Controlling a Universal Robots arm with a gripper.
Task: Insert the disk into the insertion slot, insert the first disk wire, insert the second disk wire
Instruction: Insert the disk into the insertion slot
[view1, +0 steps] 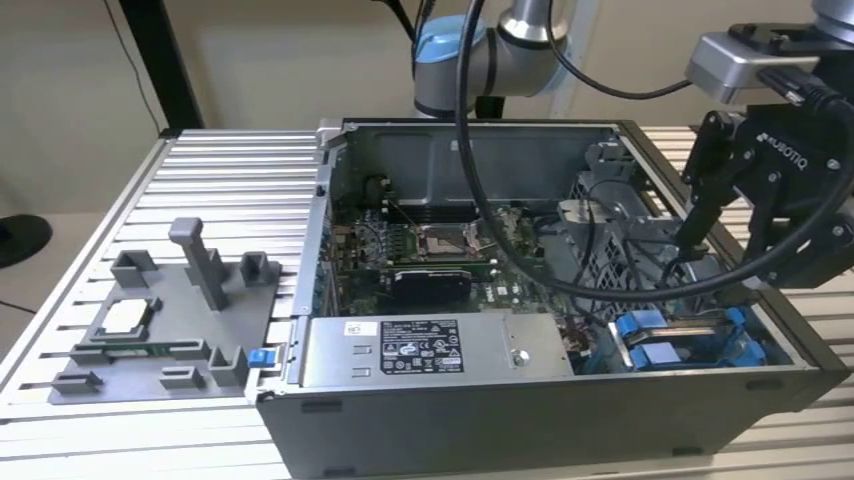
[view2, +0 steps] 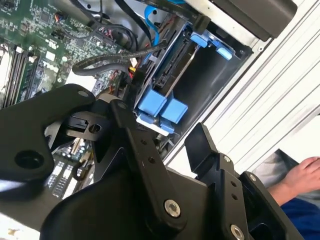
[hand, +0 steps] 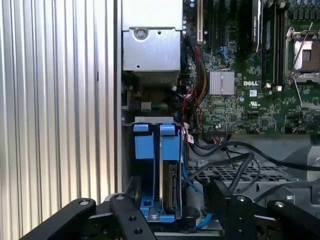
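The disk (view1: 663, 338) stands on edge in its bright blue carrier, down in the insertion slot (view1: 754, 345) at the case corner nearest the exterior view's right. Both wrist views show the disk (view2: 172, 75) (hand: 171, 186) edge-on between blue tabs, with the slot's grey wall (view2: 210, 80) beside it. My gripper (view1: 730, 250) hangs open above the slot, holding nothing. Its black fingers (view2: 142, 150) (hand: 220, 197) frame the carrier from above without touching it. Black and blue wires (view2: 150, 27) run close to the disk; I cannot tell whether any is plugged into it.
The grey power-supply box with a sticker (view1: 400, 348) lies beside the slot, behind it the motherboard (view1: 427, 250) and a perforated cage (view1: 627, 235). The arm's black cable (view1: 561, 275) loops over the case. A grey fixture (view1: 160, 320) sits on the ribbed table. A person's hand (view2: 305, 175) rests nearby.
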